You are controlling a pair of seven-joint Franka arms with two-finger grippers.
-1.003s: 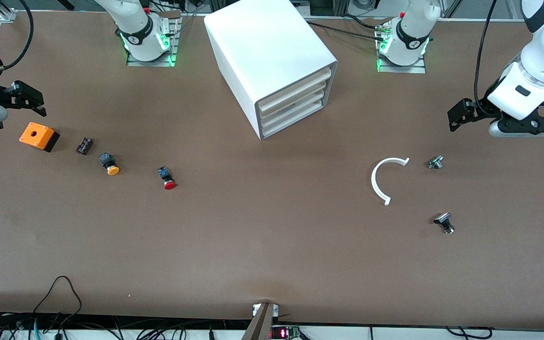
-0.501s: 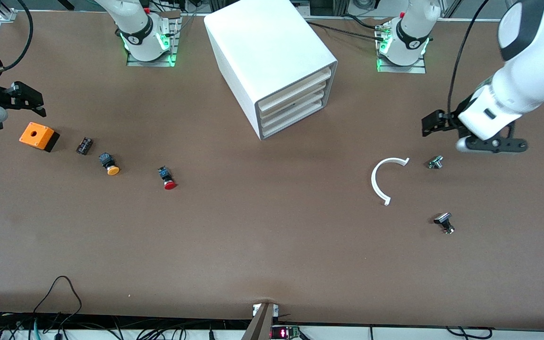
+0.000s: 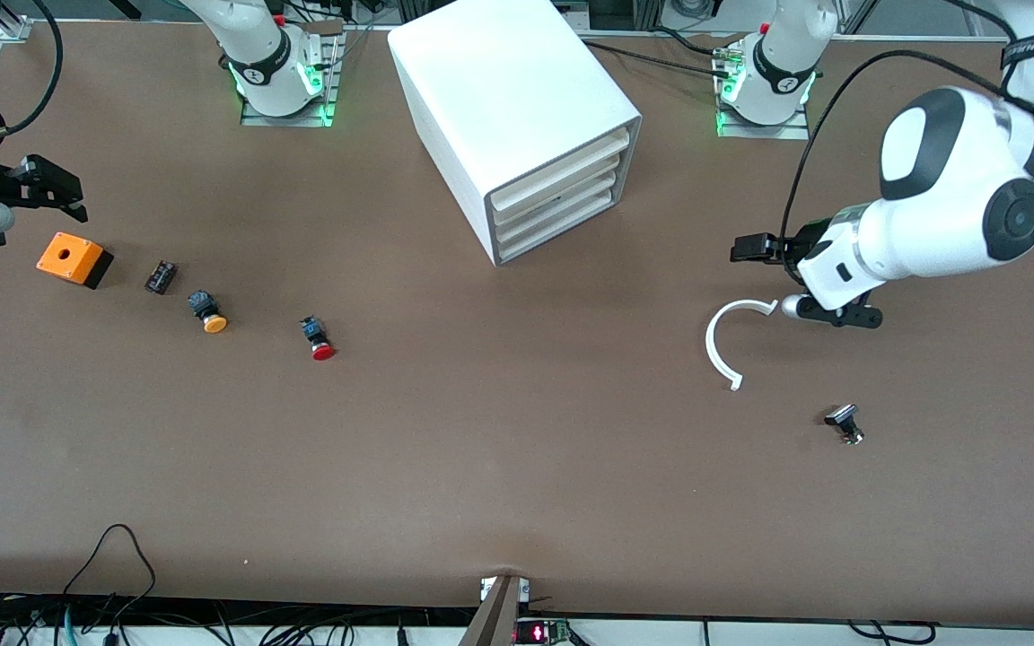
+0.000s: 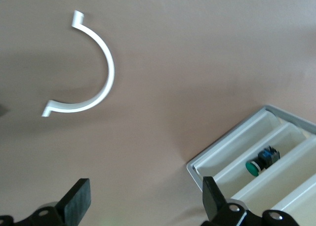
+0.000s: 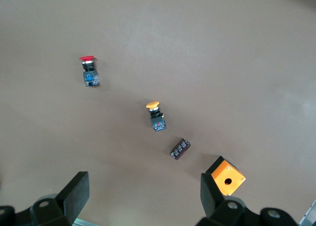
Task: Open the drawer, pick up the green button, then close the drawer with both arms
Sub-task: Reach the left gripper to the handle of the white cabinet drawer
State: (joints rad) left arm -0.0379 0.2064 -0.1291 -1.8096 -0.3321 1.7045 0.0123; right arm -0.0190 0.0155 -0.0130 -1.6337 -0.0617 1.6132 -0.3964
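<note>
1. Our left tool [image 3: 755, 260] hangs open over the table [image 3: 517, 449] near the white curved piece [image 3: 725, 341].
2. Our right tool [image 3: 50, 193] waits open above the orange box [image 3: 73, 258].
3. The green button [image 4: 260, 161] lies in a cabinet [image 3: 517, 126] drawer [image 4: 256, 159].

the cabinet [image 4: 276, 152] is cut off by the left wrist view's edge; drawer fronts large enough to tell apart.
</note>
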